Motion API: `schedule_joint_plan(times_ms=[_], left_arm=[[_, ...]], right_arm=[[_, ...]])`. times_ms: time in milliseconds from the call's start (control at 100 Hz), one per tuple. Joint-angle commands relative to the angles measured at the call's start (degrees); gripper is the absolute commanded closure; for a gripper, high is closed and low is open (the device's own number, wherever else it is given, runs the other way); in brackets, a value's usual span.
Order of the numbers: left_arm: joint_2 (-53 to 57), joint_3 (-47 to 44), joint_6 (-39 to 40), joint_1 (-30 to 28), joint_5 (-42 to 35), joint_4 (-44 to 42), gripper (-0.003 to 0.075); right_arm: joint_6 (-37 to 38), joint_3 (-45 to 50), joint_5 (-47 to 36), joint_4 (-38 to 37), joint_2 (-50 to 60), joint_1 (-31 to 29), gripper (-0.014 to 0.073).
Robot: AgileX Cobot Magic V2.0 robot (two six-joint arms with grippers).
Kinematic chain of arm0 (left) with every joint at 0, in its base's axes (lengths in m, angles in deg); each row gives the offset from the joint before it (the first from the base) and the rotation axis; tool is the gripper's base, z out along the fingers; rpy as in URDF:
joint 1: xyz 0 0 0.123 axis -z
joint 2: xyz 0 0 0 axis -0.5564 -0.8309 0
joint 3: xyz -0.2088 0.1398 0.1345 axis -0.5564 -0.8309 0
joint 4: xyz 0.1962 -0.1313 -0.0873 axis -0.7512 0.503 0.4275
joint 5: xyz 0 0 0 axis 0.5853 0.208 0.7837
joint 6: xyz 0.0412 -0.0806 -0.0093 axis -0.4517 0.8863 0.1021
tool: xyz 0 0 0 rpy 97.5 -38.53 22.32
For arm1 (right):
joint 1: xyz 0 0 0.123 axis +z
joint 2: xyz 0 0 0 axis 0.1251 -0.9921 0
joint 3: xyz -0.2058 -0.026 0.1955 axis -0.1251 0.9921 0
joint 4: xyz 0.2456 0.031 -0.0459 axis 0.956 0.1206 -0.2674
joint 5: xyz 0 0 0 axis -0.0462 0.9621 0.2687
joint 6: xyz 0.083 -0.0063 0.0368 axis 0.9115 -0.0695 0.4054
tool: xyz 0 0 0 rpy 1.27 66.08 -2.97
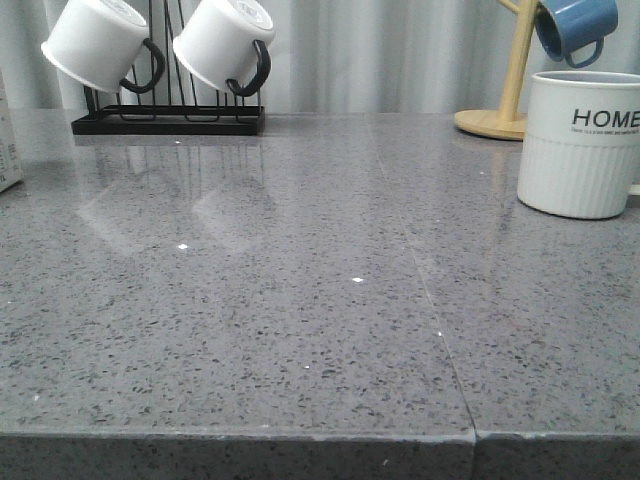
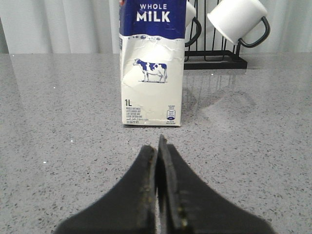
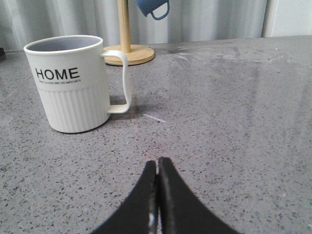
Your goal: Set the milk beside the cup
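The milk (image 2: 152, 68) is a tall white carton with a blue top, "WHOLE MILK" text and a cow picture. It stands upright on the grey counter, just ahead of my left gripper (image 2: 157, 146), which is shut and empty. In the front view only a sliver of the carton (image 1: 8, 140) shows at the far left edge. The cup (image 1: 578, 143), a white ribbed mug lettered "HOME", stands at the far right. In the right wrist view the cup (image 3: 73, 83) stands ahead of my right gripper (image 3: 157, 165), which is shut and empty. Neither gripper shows in the front view.
A black rack (image 1: 165, 118) with two white black-handled mugs (image 1: 225, 42) stands at the back left, close behind the milk (image 2: 214, 58). A wooden mug tree (image 1: 505, 95) with a blue mug (image 1: 575, 28) stands behind the cup. The grey speckled counter (image 1: 320, 300) stretches between milk and cup.
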Motion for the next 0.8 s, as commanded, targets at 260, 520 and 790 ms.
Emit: schedule_joint_plan(times_ms=[260,520,790], left_arm=[[1.66,-3.49,0.56,-0.16,-4.33,0.04,0.0741],[1.66,-3.49,0.56,-0.16,-4.33,0.04,0.0741],[1.66,-3.49,0.56,-0.16,-4.33,0.04,0.0741]], right_arm=[[0.18,-1.06,-4.25,-0.28,1.23,-0.23,0.0661],[0.18,-1.06,-4.25,-0.28,1.23,-0.23,0.0661],[-0.44,-1.06,-5.69,-1.13,1.18,-0.23,0.0661]])
